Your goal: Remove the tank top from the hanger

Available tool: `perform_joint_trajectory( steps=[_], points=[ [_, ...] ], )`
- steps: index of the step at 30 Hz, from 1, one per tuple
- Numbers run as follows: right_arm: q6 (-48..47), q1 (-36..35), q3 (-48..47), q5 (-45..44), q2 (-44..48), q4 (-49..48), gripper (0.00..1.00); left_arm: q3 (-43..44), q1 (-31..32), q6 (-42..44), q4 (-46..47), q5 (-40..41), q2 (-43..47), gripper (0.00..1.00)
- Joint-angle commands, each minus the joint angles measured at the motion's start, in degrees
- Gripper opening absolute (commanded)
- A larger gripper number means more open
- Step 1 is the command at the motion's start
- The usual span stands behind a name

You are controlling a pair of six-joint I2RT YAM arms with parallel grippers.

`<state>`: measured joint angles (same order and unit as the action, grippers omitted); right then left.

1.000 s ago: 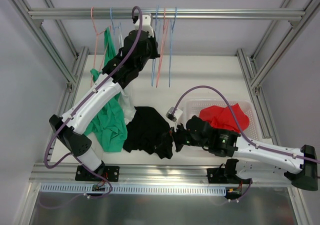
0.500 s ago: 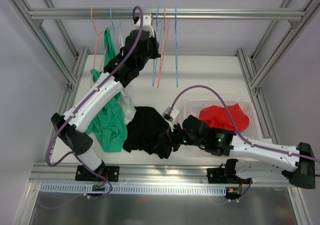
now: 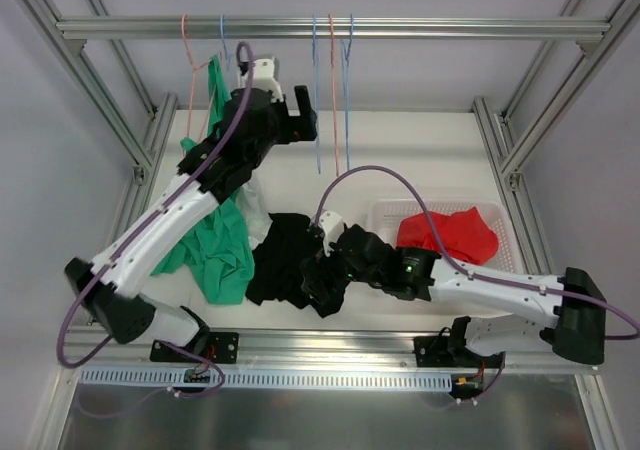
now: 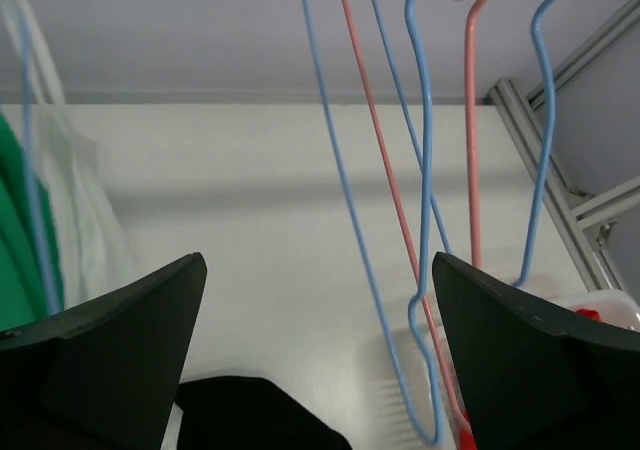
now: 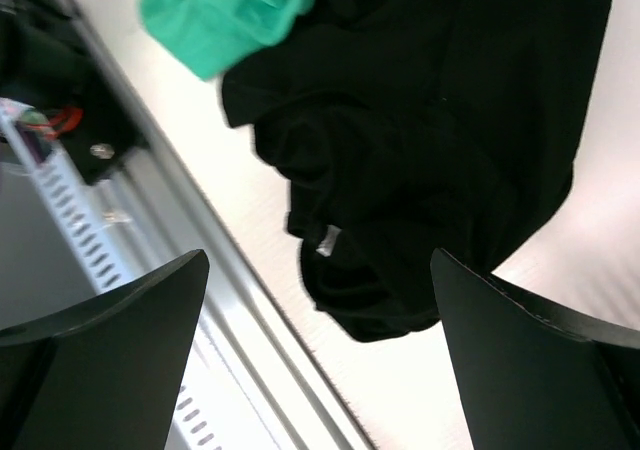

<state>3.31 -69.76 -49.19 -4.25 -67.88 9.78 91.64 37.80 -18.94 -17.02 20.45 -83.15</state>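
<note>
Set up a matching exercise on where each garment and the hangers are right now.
Things:
1. black garment
2. green garment
3. red garment
4. bare hangers

Places:
A. in the white basket
B. on the rail, right of the left arm, nothing on them
C. hanging at the left end of the rail
D. heaped on the table, near edge

Pairs: 1-D, 2-C, 3-A, 4-B
</note>
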Motion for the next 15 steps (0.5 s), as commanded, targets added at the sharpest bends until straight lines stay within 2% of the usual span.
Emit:
perform_joint_trajectory(
  steps=[1, 9, 11, 15],
  points=[
    [-3.74, 0.67, -4.77, -3.57, -7.06, 1.12, 1.00, -3.55, -0.27, 0.13, 1.99, 2.58, 11.77, 0.99],
    [-4.90, 3.75, -12.94, -7.78, -25.88, 0.50, 0.99, -23.05, -0.18, -0.14, 0.85, 6.18, 36.46, 0.99],
    [-3.67, 3.93, -14.09, -10.68, -32.10, 0.50, 1.00, -25.53, -0.18, 1.09, -0.55, 6.10, 42.25, 0.99],
    [2.73, 3.66, -12.08, -13.50, -36.98, -0.90, 0.99, -28.44, -0.18, 2.33, -8.37, 8.02, 49.30, 0.98]
  ],
)
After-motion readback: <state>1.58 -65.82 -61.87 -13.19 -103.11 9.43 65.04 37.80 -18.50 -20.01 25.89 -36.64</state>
